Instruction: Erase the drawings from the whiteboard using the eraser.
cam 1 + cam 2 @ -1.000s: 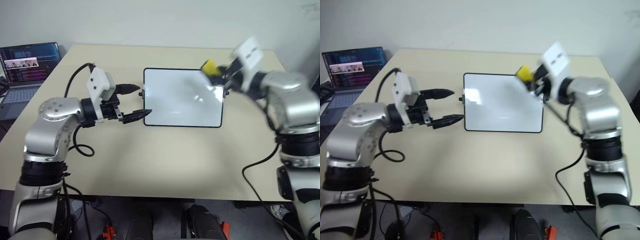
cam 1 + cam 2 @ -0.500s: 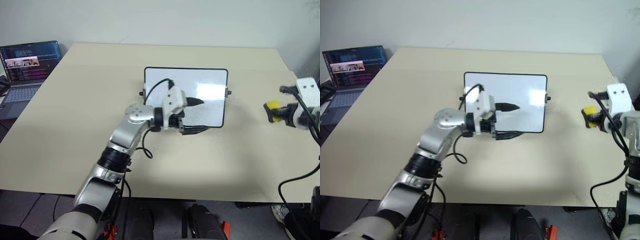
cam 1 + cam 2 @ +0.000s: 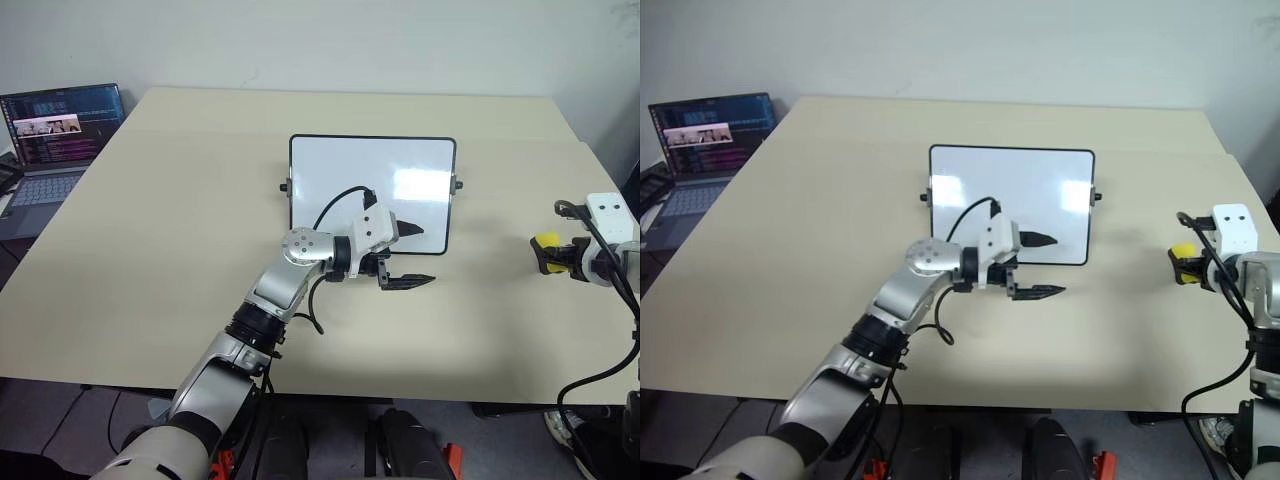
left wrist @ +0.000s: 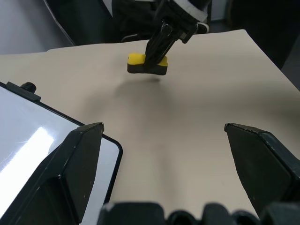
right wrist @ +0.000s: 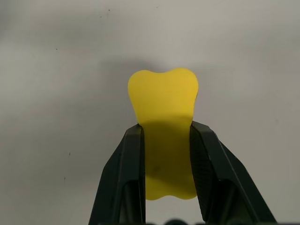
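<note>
Now glossy black-framed whiteboard [image 3: 372,190], spread left end effector [image 3: 412,256], right end effector [image 5: 166,145] pinching waisted yellow eraser [image 5: 164,122].

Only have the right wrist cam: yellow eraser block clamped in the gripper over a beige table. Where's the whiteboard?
Observer: The black-framed white whiteboard stands mid-table. It is to the robot's left of the right gripper holding the yellow rounded eraser, and well apart from it.
Operator: Any marks left on it?
Observer: The head views show no blue marks that I can make out, just glare.
Operator: Left arm in the way?
Observer: The left gripper is open, hovering at the board's lower right corner.
</note>
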You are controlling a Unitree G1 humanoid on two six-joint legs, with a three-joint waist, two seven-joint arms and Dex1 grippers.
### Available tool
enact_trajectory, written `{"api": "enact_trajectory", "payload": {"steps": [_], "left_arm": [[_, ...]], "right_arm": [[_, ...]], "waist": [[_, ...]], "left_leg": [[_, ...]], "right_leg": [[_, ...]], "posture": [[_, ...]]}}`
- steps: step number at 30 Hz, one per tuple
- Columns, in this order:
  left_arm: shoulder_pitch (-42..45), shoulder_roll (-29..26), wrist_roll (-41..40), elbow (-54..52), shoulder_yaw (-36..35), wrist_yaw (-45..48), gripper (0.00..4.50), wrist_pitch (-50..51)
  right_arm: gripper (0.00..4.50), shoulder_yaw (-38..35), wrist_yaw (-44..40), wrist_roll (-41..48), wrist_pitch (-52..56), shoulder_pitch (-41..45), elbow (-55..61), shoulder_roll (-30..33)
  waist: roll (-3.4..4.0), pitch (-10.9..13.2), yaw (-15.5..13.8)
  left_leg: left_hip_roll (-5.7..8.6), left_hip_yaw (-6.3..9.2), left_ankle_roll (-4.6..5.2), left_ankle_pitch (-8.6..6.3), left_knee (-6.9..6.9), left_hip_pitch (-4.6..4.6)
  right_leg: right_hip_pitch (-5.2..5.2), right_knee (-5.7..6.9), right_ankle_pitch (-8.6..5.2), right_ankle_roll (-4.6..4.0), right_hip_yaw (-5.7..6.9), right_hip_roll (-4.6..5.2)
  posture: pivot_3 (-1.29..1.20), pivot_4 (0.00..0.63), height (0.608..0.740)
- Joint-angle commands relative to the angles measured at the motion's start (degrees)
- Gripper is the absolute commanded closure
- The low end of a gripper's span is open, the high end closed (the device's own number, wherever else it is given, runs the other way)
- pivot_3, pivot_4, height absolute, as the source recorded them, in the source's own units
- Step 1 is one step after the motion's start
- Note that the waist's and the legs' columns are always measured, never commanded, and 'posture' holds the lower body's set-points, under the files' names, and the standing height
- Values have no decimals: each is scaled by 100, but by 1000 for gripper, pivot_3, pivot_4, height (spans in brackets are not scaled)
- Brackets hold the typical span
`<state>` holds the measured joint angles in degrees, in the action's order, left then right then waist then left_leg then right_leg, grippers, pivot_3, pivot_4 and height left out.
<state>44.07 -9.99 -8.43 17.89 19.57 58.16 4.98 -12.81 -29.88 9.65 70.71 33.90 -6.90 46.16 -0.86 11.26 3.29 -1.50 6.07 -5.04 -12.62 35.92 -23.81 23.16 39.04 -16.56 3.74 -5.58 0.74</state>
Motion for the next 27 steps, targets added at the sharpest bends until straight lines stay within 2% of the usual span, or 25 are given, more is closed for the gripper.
{"api": "enact_trajectory", "payload": {"steps": [1, 4, 6, 8, 9, 10, 11, 15, 16, 17, 21, 27], "left_arm": [[2, -13, -32, -189, -97, 23, 0, -55], [-46, -52, -49, -265, -121, 2, 0, -13], [-59, -78, -38, -278, -145, -31, 0, 9], [-72, -104, -46, -313, -162, -39, 0, 37], [-77, -113, -54, -330, -167, -37, 0, 49], [-81, -117, -56, -347, -170, -38, 0, 59], [-93, -109, -79, -372, -189, -41, 0, 83], [-124, -90, -153, -449, -282, -73, 0, 169], [-133, -100, -177, -483, -324, -93, 0, 206], [-140, -110, -191, -506, -356, -103, 0, 232], [-206, -325, -251, -679, -576, -119, 0, 330], [-307, -718, -545, -1077, -1117, -276, 0, 676]], "right_arm": [[3534, 144, -36, -8, -310, 210, -175, 134], [3534, 238, -20, -18, -474, 295, -471, 122], [2815, 291, -46, 6, -540, 334, -584, 124], [2276, 338, -86, 29, -601, 355, -655, 124], [2092, 370, -110, 36, -627, 356, -680, 123], [2092, 398, -128, 36, -639, 351, -698, 124], [1778, 421, -145, 44, -648, 345, -702, 118], [1787, 413, -140, 74, -637, 393, -674, 132], [1460, 377, -148, 105, -597, 413, -590, 171], [1315, 353, -152, 127, -567, 427, -528, 195], [22, 264, -139, 192, -342, 490, -21, 342], [22, 195, 75, 167, -495, 898, 277, 301]], "waist": [[1, 0, 0], [1, -1, -1], [1, -1, -3], [1, -1, 1], [2, -1, 1], [2, -1, 1], [2, -1, 1], [3, -1, 0], [3, -2, 0], [3, -2, 0], [5, -2, 9], [6, -3, 17]], "left_leg": [[0, 0, 0, 0, 0, 0], [0, 1, 0, 0, 0, 0], [0, 1, 0, 0, 0, 0], [0, 1, 0, 0, 0, 0], [0, 1, 0, 0, 0, 0], [0, 1, 0, 0, 0, 0], [0, 1, 0, 0, 0, 0], [0, 1, 0, 0, 1, 0], [0, 1, 0, 0, 1, 0], [0, 1, 0, 0, 1, 0], [0, 1, -1, 0, 1, 0], [-1, 1, -1, 0, 4, 1]], "right_leg": [[0, 0, 0, 0, 0, 0], [0, 0, 0, 0, 1, 0], [0, 0, 0, 0, 1, 0], [0, 0, 0, 0, 1, 0], [0, 1, 0, 0, 1, 0], [0, 1, 0, 0, 1, 0], [0, 1, 0, 0, 1, 0], [0, 1, 0, 0, 1, 0], [0, 1, 0, 0, 1, 0], [0, 1, 0, 0, 1, 0], [0, 2, 0, 0, 1, 0], [0, 4, 1, 1, 1, 1]], "posture": [[0, 150, 740], [0, 150, 740], [0, 150, 740], [0, 150, 740], [0, 150, 740], [0, 150, 740], [0, 150, 740], [0, 150, 740], [0, 150, 740], [0, 150, 740], [0, 150, 740], [0, 150, 740]]}}
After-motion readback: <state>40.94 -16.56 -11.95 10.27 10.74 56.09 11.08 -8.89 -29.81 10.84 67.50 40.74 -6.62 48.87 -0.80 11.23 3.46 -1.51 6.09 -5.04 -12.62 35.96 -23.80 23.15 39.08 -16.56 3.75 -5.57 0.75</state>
